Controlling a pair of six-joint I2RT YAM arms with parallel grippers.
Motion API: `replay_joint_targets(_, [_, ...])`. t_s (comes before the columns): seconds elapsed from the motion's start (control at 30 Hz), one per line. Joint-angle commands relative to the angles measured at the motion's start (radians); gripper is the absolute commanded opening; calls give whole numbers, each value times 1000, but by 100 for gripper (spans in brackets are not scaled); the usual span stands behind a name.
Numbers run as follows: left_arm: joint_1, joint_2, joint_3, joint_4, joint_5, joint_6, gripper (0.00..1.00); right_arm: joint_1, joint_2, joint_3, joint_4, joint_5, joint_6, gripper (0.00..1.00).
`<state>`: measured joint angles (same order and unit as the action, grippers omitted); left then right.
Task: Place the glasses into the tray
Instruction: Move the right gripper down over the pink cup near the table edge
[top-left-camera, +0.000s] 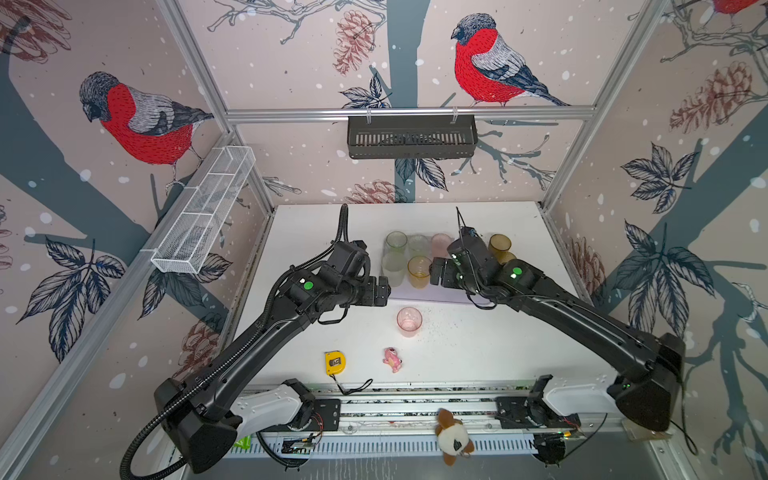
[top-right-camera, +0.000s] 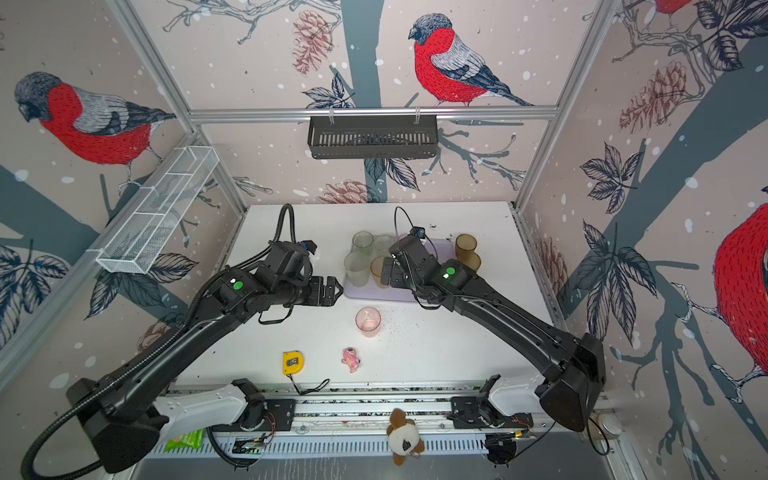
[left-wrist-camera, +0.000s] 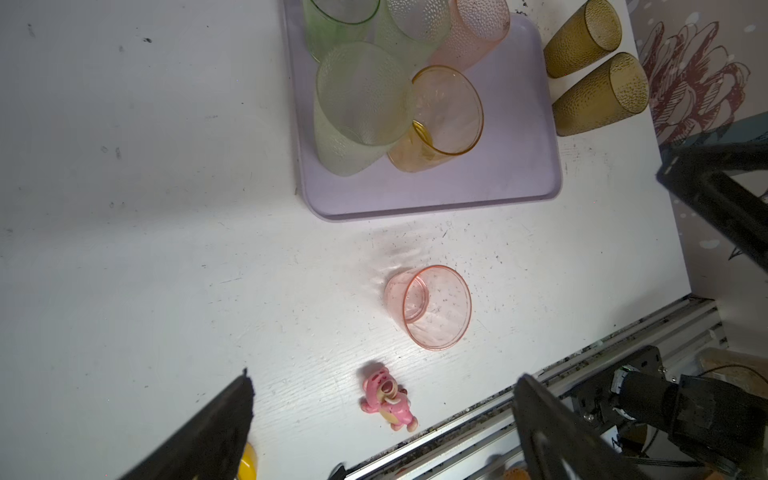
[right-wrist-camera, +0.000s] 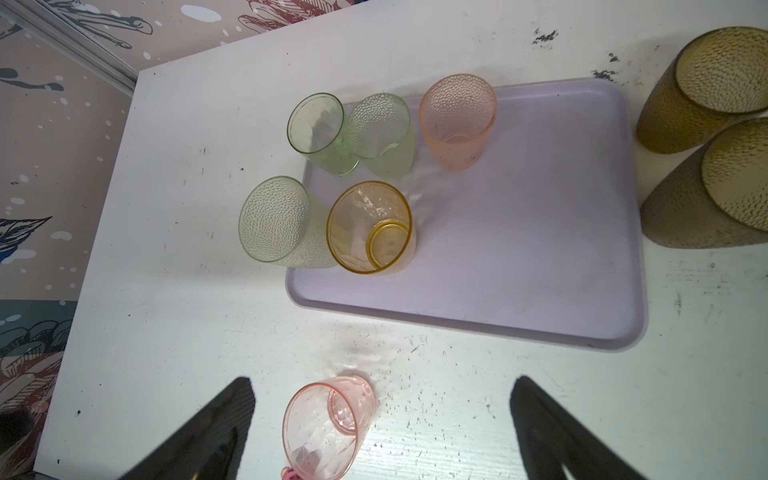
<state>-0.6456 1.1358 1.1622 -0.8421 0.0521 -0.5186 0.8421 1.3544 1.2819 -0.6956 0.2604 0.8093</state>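
The right tool (right-wrist-camera: 382, 379) (jaws apart, empty, like the left tool (left-wrist-camera: 384, 373)) should straddle the pink glass (right-wrist-camera: 328, 428) on the worktop (right-wrist-camera: 166, 332) squarely, then close gently.

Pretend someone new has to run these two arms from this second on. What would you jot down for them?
Left gripper: open, empty, beside the tray's left edge.
Right gripper: open, empty, over the tray.
Done: five glasses stand in the tray: green glass, two frosted glasses, textured pink glass, amber glass.
To do: the smooth pink glass stands on the table in front of the tray; two brown glasses stand on the table by its right edge. All three need moving in.
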Motion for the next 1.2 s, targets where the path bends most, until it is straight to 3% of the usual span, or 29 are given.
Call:
replay_joint_targets(0.0, [10,-33,-45,58,20,22,97,22,34,39,-80,8,21,97])
replay_joint_targets(0.2, [19,-70,-97,55,33,7,97,56,75,21,-103,-64,-2,96])
replay_joint_targets(0.6, [20,-98,-159,28,9,-4,97,36,146,-53,-26,-258,-168,92])
replay_joint_targets(0.83, [20,-106,-227,54,41,-52,97,27,172,-80,4,-327,-223,85])
replay_joint_targets(1.17, [20,-163,-340,140,62,-101,97,24,225,-85,20,-356,-251,66])
